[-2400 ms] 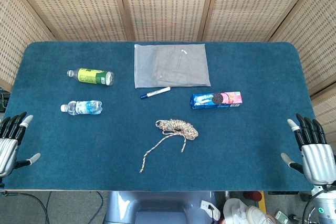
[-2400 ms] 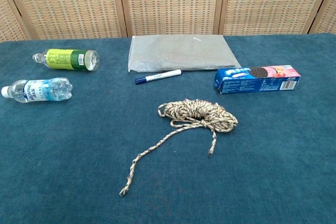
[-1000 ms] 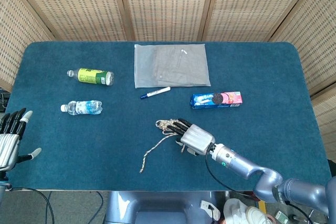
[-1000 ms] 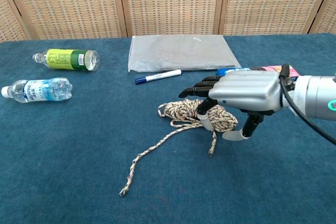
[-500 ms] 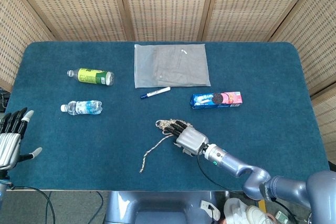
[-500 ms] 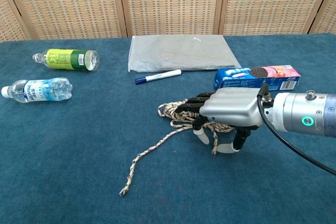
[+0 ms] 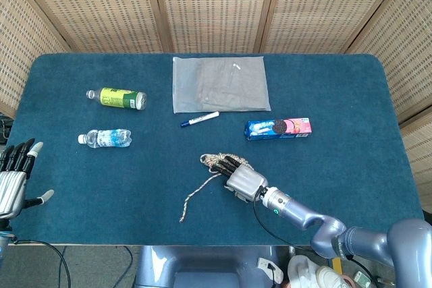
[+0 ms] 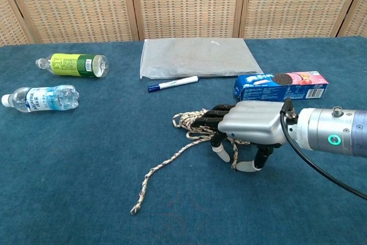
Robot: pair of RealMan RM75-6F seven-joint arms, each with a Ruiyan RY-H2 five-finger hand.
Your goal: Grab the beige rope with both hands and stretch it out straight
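The beige rope [image 7: 212,160] lies near the table's front middle, as a loose coil with one tail [image 8: 166,164] trailing toward the front left. My right hand [image 7: 243,180] lies palm down over the coil and hides most of it. In the chest view the right hand [image 8: 249,123] has its fingers [image 8: 207,120] stretched across the coil and its thumb tip down beside a short rope end. No grip on the rope shows. My left hand [image 7: 13,180] hovers at the table's left front edge, fingers apart, holding nothing, far from the rope.
A blue marker [image 7: 199,119] and a grey pouch [image 7: 221,83] lie behind the rope. A blue cookie box [image 7: 278,128] sits to the back right. Two bottles, green-labelled [image 7: 118,98] and clear [image 7: 105,138], lie at the left.
My right hand swung in from the table's right edge onto the rope coil, then slid a little left and lower over it. The left hand barely moved.
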